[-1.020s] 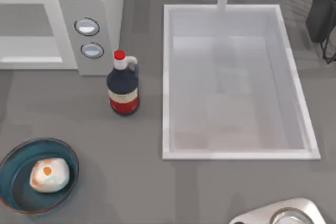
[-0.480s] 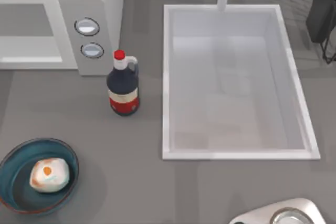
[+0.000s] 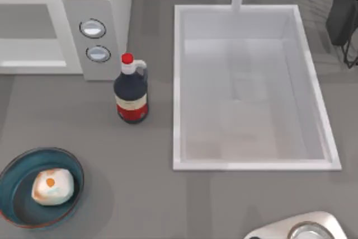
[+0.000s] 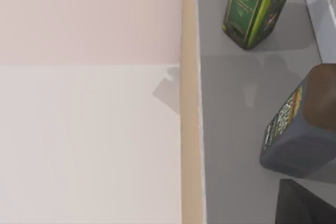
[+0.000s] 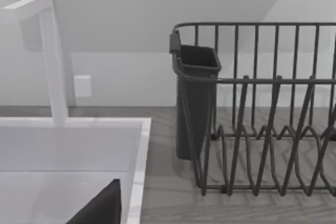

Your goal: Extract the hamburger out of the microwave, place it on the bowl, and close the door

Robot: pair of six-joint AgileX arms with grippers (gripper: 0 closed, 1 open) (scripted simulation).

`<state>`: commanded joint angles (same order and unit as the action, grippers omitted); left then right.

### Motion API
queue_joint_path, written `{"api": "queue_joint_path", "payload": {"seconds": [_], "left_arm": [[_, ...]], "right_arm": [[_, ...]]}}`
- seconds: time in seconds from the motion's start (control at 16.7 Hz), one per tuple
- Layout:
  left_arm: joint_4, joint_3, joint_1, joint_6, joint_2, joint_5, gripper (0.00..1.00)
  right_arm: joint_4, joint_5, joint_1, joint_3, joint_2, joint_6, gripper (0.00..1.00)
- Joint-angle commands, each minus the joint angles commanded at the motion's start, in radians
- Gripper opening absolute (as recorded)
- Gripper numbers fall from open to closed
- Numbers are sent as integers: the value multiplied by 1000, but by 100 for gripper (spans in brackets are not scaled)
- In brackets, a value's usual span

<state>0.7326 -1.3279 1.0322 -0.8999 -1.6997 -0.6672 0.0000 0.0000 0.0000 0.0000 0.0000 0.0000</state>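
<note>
The hamburger [image 3: 52, 186], a whitish lump with an orange spot, lies inside the teal bowl [image 3: 12, 205] at the table's front left. The white microwave [image 3: 114, 4] stands at the back left with its two knobs [image 3: 93, 28] facing forward. To the left of the knobs its front shows a white frame around a grey and white inside. The door is out of view. A dark wedge [image 5: 100, 208] at the edge of the right wrist view and a dark corner [image 4: 307, 205] in the left wrist view may belong to my grippers.
A dark bottle with a red cap [image 3: 131, 90] stands in front of the microwave. The large white sink [image 3: 251, 163] fills the middle right, with a dark dish rack [image 5: 262, 108] to the right of it. A green bottle [image 4: 257, 6] and a dark jug [image 4: 302, 124] stand on grey counter.
</note>
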Motion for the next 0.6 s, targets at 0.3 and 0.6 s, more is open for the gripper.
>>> {"api": "queue_joint_path", "payload": {"seconds": [0.3,0.6], "left_arm": [[15,-13,7,-11,-16,0,0],[-60,46,3,-11,-40,1,0]], "right_arm": [[0,0,0,0,0,0,100],[0,0,0,0,0,0,100]]}}
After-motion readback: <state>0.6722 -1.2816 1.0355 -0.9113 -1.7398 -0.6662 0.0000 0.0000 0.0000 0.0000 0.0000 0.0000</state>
